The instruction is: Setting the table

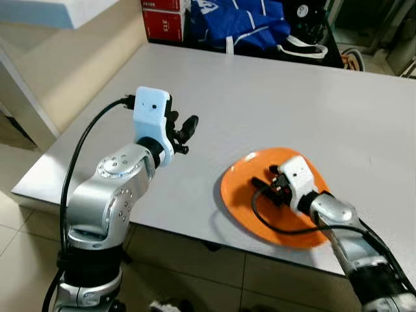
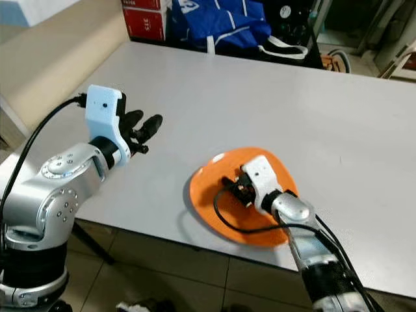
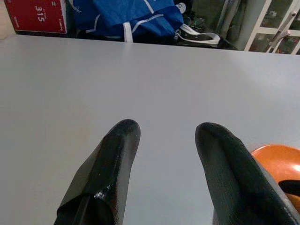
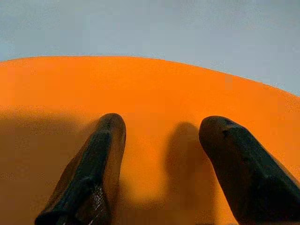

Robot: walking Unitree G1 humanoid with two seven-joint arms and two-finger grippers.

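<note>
1. The grey table (image 1: 279, 97) carries the orange plate (image 1: 242, 188) at its near edge.
2. The right gripper (image 4: 161, 140) hovers just over the plate, fingers spread, holding nothing.
3. The left gripper (image 3: 164, 140) is raised near the table's left edge, well apart from the plate, fingers parted and empty.

Setting: lived-in room, likely home or storage area | Evidence: plain grey table (image 1: 273, 97) over tiled floor (image 1: 19, 221) | Clutter at far edge: red cardboard box (image 1: 162, 23), blue bag (image 1: 240, 26) with white straps | Beyond: shelving (image 3: 276, 28), indistinct
</note>
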